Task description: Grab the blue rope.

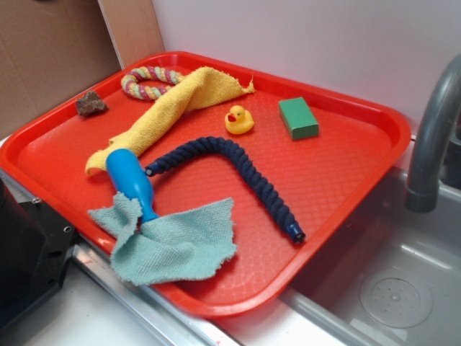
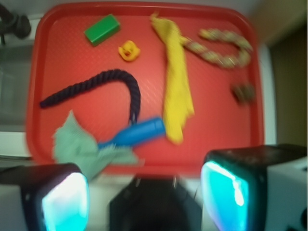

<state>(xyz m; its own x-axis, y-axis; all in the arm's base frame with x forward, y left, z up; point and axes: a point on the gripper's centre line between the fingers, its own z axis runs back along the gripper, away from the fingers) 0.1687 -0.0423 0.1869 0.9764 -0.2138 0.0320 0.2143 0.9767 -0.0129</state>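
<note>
Blue rope, the long dark navy twisted cord [image 1: 241, 164] bent like an arch, is lying on the red plastic tray [image 1: 346, 180], near the middle. Nobody is holding it. So the grabbing is not done yet, and I think nearly all of the job is waiting for me.

Going left to right in the side view: a small brown lump [image 1: 91, 104] is sitting near the tray's far left corner. Next, a pink, yellow and green braided rope ring [image 1: 148, 81] is lying at the back. A yellow cloth [image 1: 169, 112] is stretching from the ring down toward a bright blue smooth plastic handle [image 1: 132, 180]. A light green cloth [image 1: 173, 241] is lying at the front, touching the handle's thin end. One end of the navy cord is resting just beside the handle, and the cord is curving up and then down to the right. A little yellow rubber duck [image 1: 238, 120] is sitting behind the arch, apart from it. A green block [image 1: 298, 118] is sitting further right. A grey tap [image 1: 432, 144] is standing off the tray, over a metal sink [image 1: 392, 285].

In my wrist view, my fingers [image 2: 65, 202] are spread wide apart with nothing between them, and my gripper [image 2: 144, 199] is hovering well back from the tray's near edge.

What I am guessing is left: moving out over the cord, coming down, and squeezing it.
</note>
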